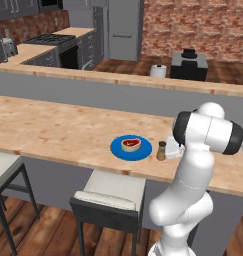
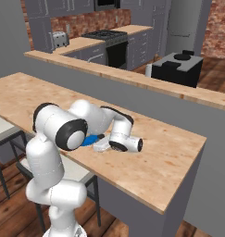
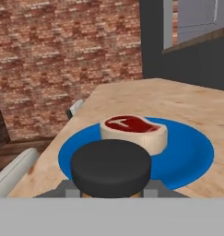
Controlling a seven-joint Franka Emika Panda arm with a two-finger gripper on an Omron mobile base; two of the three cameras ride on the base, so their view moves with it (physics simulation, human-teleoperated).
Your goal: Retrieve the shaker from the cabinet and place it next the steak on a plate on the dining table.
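The shaker [image 1: 161,151] is seen standing upright on the dining table [image 1: 53,131], just beside the plate [image 1: 118,150] bearing the steak [image 1: 131,145]. Placement appears nearly done; release and withdrawal are judged outstanding. The gripper's [image 1: 173,149] fingers are still clamped on the shaker.

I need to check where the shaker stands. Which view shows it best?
The left base view: the shaker stands whole on the dining table beside the plate. The hand view gives just its dark cap; in the right base view the arm covers it.
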